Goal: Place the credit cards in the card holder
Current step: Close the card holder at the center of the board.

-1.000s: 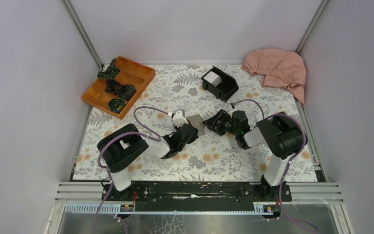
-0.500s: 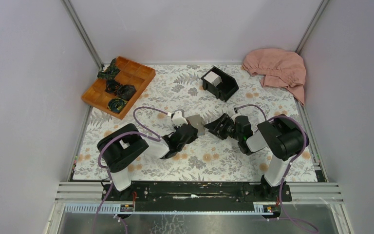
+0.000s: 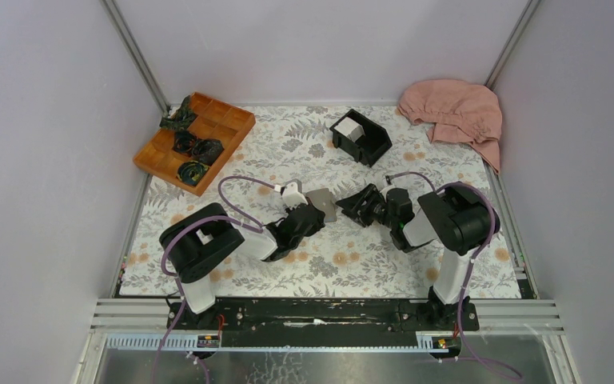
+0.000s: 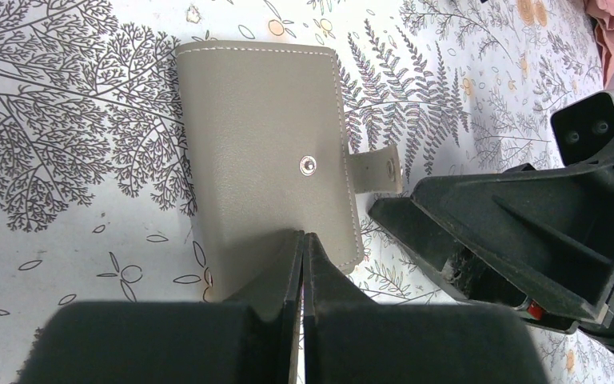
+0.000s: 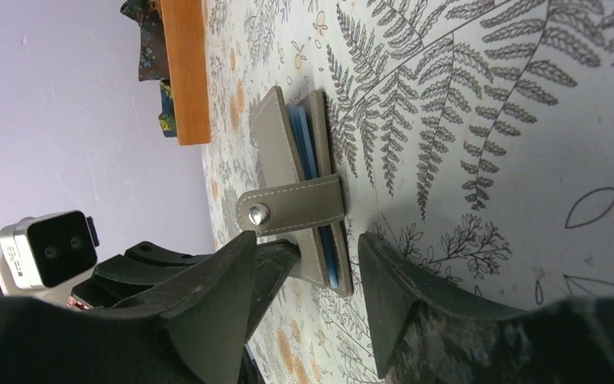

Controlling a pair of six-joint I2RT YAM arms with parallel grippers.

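At the table's far left corner sits a wooden tray (image 3: 222, 122) with dark bundles (image 3: 200, 150) in several of its compartments. Toward the middle, the left fingers (image 4: 294, 256) are pressed together with nothing seen between them, and their tips lie on the near edge of the card holder (image 4: 264, 120). The card holder lies folded on the floral table (image 3: 320, 264) with its grey cover up. Its snap strap is unfastened and sticks out toward the right arm, and in the right wrist view blue shows between its two halves. Just to its right, the right fingers (image 5: 224, 280) are partly open and hold nothing. The strap end is in line with the gap between them, and they are close to the card holder but not closed on it. Farther back, well apart from both arms, a black box (image 3: 376, 146) holds the credit cards (image 3: 348, 128), a white stack in its left part. A pink cloth (image 3: 454, 112) lies bunched at the far right corner.
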